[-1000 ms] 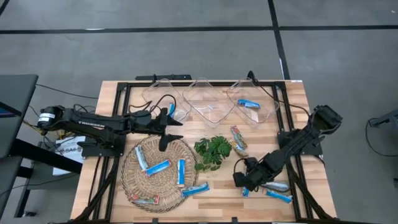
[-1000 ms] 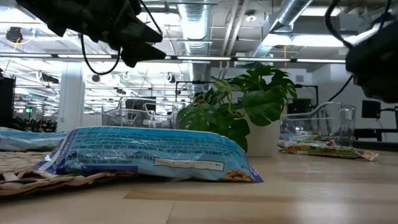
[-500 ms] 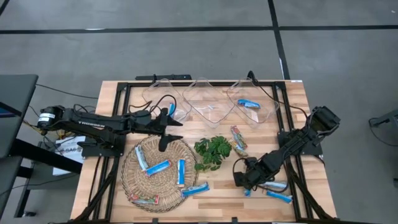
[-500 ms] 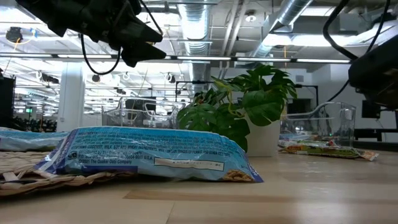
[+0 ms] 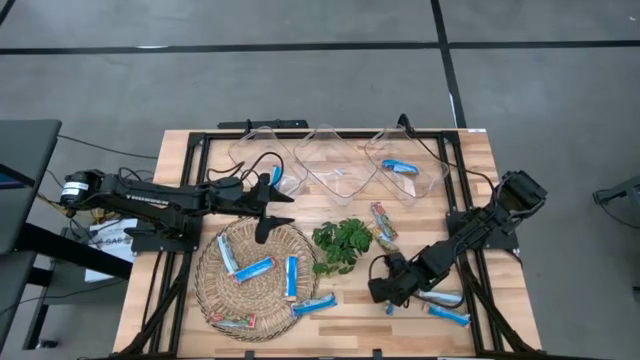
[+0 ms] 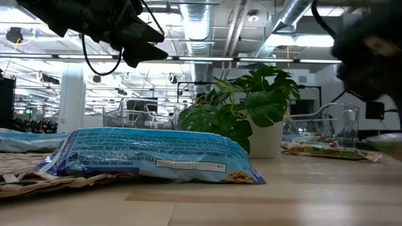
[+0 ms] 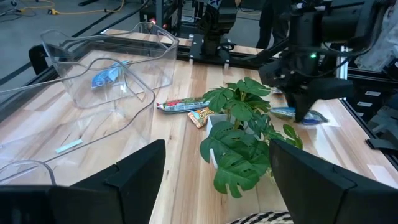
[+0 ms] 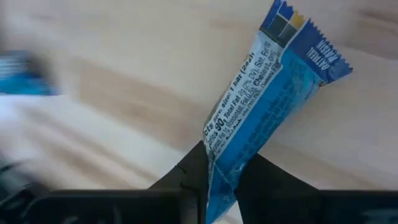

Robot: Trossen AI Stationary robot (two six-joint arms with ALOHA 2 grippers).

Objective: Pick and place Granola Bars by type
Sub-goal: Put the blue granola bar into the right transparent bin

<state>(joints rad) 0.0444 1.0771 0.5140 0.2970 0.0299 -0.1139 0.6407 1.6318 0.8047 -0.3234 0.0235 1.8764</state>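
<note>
My right gripper (image 5: 385,292) is low over the table's near right part, shut on a blue and white granola bar (image 8: 273,93). Two more blue bars (image 5: 447,316) lie on the wood just to its right. Several blue bars (image 5: 255,268) and one multicoloured bar (image 5: 232,321) lie in the wicker basket (image 5: 212,290). Multicoloured bars (image 5: 383,222) lie flat beside the leafy sprig (image 5: 340,245). One blue bar (image 5: 400,167) lies in the right clear bin (image 5: 438,178). My left gripper (image 5: 285,208) hovers open above the basket's far edge, touching nothing. My right gripper pinches one end of the blue bar (image 8: 219,163) between its two fingers (image 8: 189,177), which close on the wrapper's flat faces. The rest of the bar runs away from the fingers, close over the wood. Whether its free end (image 8: 311,43) touches the table, I cannot tell.
Three clear bins (image 5: 335,165) stand in a row along the table's far edge. The sprig stands mid-table between the basket and my right gripper. Black frame rails (image 5: 475,290) run along the table's sides. Bare wood shows at the near edge.
My right gripper has shut on the end of the blue bar and has shifted a little toward the table's left edge. My left arm has kept still.
</note>
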